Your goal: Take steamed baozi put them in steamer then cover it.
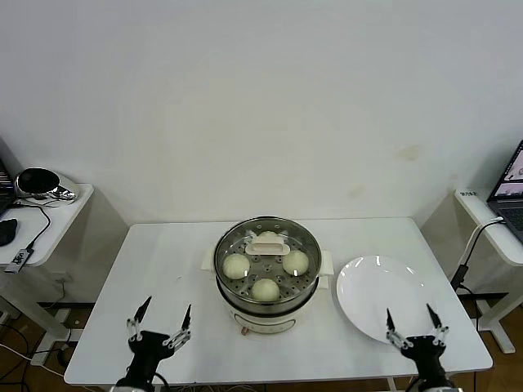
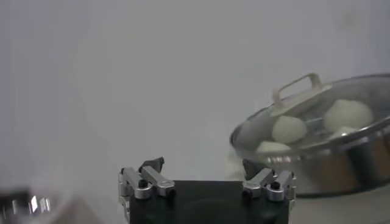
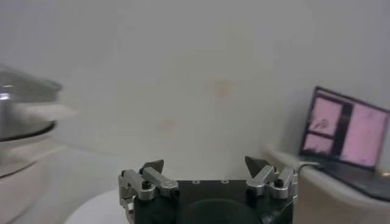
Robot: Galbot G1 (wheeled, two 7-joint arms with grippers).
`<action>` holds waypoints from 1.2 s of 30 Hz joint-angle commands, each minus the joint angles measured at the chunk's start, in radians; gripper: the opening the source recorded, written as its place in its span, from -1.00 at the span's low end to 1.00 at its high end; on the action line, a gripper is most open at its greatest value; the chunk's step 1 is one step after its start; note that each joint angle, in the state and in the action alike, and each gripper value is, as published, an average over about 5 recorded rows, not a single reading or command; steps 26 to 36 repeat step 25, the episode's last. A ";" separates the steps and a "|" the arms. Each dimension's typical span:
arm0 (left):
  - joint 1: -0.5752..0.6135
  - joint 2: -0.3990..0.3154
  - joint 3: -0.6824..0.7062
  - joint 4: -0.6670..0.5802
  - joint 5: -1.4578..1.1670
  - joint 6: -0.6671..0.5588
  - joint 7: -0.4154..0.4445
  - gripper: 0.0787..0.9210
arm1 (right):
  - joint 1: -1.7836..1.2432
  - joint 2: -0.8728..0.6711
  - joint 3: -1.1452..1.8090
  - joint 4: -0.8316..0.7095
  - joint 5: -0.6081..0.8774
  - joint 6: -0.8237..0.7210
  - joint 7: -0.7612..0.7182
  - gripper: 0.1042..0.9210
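Right wrist view: laptop (image 3: 344, 135), steamer's edge and plate rim.

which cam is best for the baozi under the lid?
Head view: three baozi show clearly through the cover on the steamer. Left wrist view shows them side-on, partly hidden. Right wrist view catches only the steamer's edge, no baozi.

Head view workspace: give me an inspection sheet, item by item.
Surface: white table, bare at the near left.
Job's things: steamer at centre, cover seated on it; baozi visible under the glass, three plainly, a fourth behind the handle.
Clutter: white plate, nothing on it, right of the steamer.
Grippers: left gripper and right gripper both open, holding nothing, at the near edge.
Cables: one on the left side desk, one by the right desk.
Surroundings: plain wall; laptop far right.
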 commanded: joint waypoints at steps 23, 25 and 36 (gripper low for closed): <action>0.138 -0.019 -0.118 0.139 -0.277 -0.145 0.061 0.77 | -0.093 -0.008 -0.151 0.029 0.024 -0.004 -0.012 0.76; 0.137 -0.018 -0.119 0.140 -0.276 -0.144 0.063 0.77 | -0.094 -0.007 -0.153 0.028 0.019 -0.002 -0.011 0.76; 0.137 -0.018 -0.119 0.140 -0.276 -0.144 0.063 0.77 | -0.094 -0.007 -0.153 0.028 0.019 -0.002 -0.011 0.76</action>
